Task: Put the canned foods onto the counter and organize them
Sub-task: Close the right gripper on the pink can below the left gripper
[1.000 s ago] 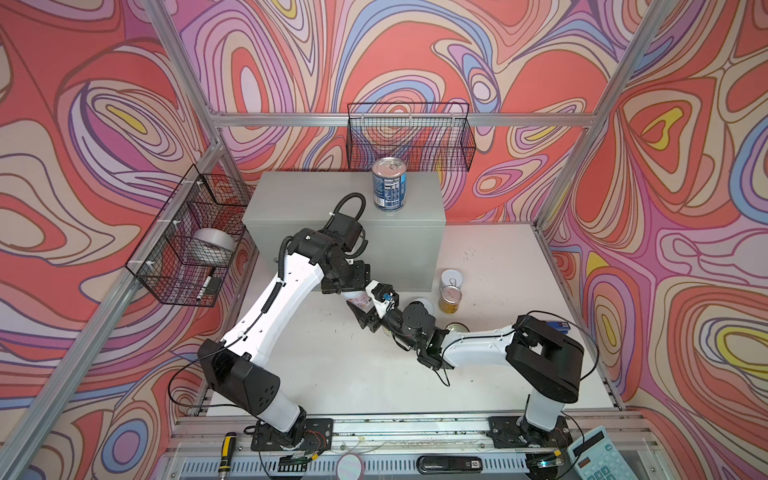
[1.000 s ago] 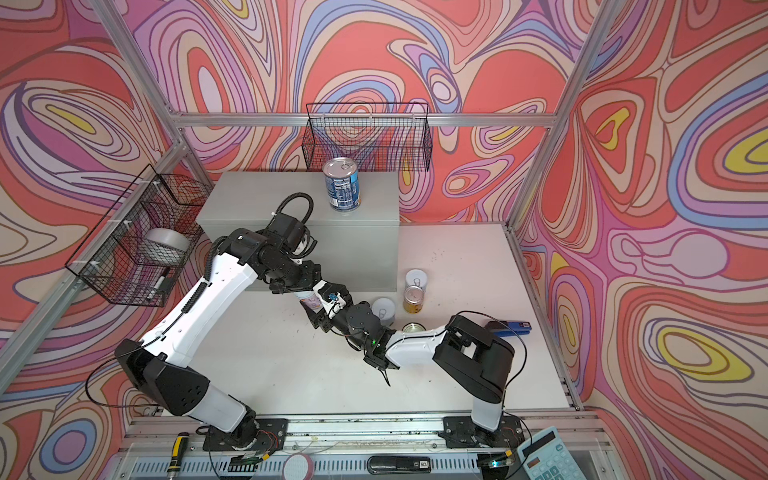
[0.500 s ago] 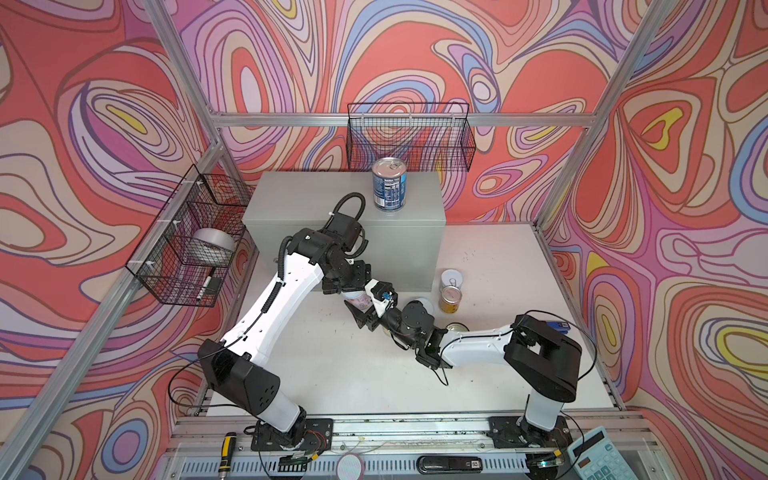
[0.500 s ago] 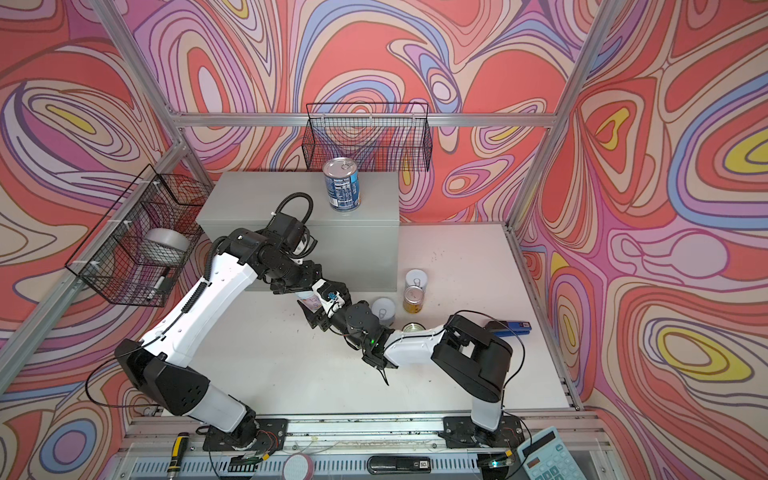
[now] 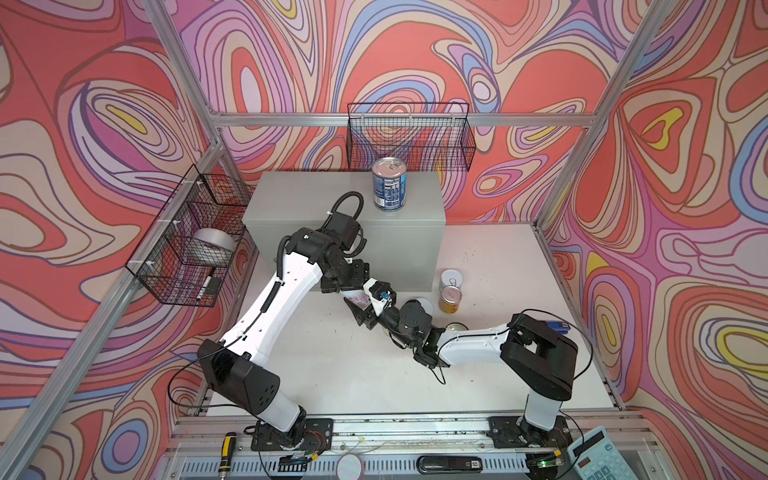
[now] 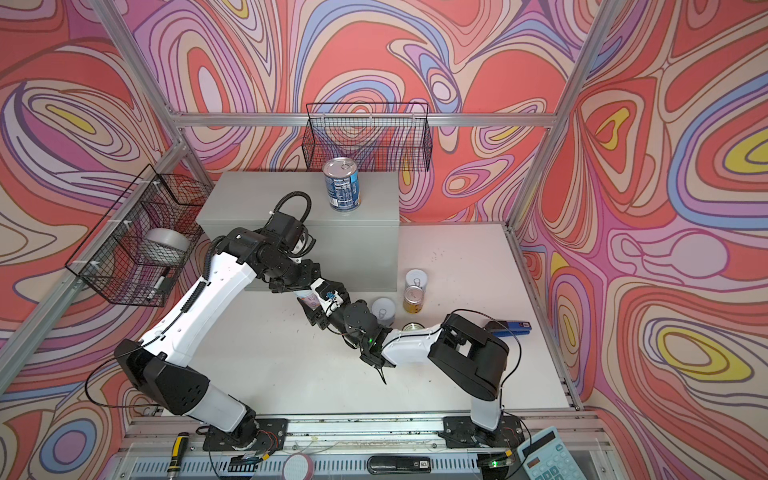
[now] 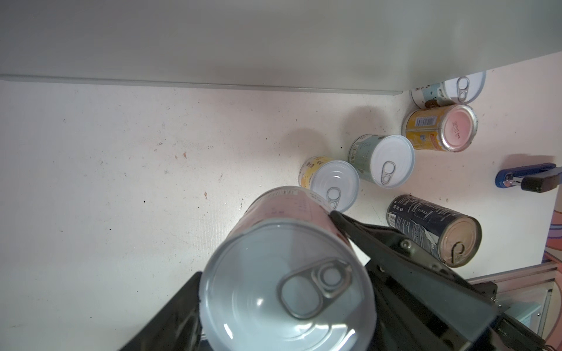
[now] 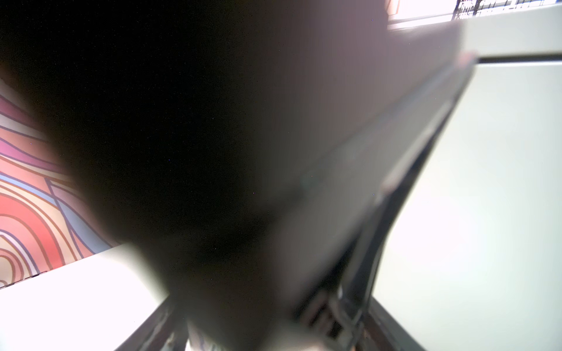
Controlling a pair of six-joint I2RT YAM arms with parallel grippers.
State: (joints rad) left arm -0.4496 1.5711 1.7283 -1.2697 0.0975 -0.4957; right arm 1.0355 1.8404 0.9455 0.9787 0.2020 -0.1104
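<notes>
On the white table (image 5: 353, 374) in front of the grey counter (image 5: 316, 195), two arms meet over one pink can (image 5: 358, 298). At far left, a wire basket (image 5: 166, 266) holds a grey tape roll (image 5: 212, 245).

From its base at front left, the left arm slants up toward the counter's front, its wrist bent down. The left gripper (image 7: 264, 246) is clamped on the pink can, a black finger pressed on either side, as the left wrist view shows; the can hangs above the table, lid toward the lens.

One tall dark blue can (image 5: 389, 187) stands upright on the counter top, toward its right end.

The right arm lies low, elbow at right, forearm reaching left across the middle. The right gripper (image 5: 362, 316) sits right at the pink can, but the top views hide its jaws and a dark blur fills the right wrist view; the jaws are apart.

Seven cans in all: one on the counter, one gripped, five on the table. The left wrist view shows all five: a yellow can (image 7: 330, 182), a pale-blue can (image 7: 381, 159), an orange can (image 7: 441, 127), a white can (image 7: 450, 89) and a second tall dark can (image 7: 435, 229). Both top views hide the yellow one under the right arm.

A blue stapler-like object (image 5: 555, 326) lies at right.
</notes>
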